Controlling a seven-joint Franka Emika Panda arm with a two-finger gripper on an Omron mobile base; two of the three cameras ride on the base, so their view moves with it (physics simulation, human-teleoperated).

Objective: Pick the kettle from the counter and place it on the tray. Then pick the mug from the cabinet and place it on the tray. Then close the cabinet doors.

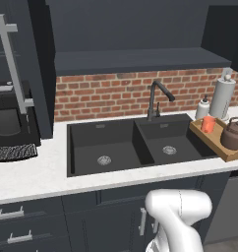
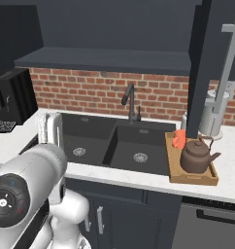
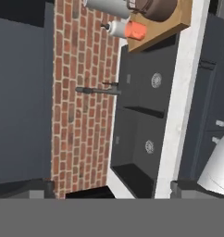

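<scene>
Gripper (image 3: 112, 189) wide, facing faucet (image 3: 99, 90), sink (image 3: 141, 115).

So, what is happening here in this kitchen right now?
A white robot arm is working at the counter with the black sink. The kettle and the mug already stand on the tray, right of the sink. The pincer is open and holds nothing. Both cabinet doors are shut.
</scene>
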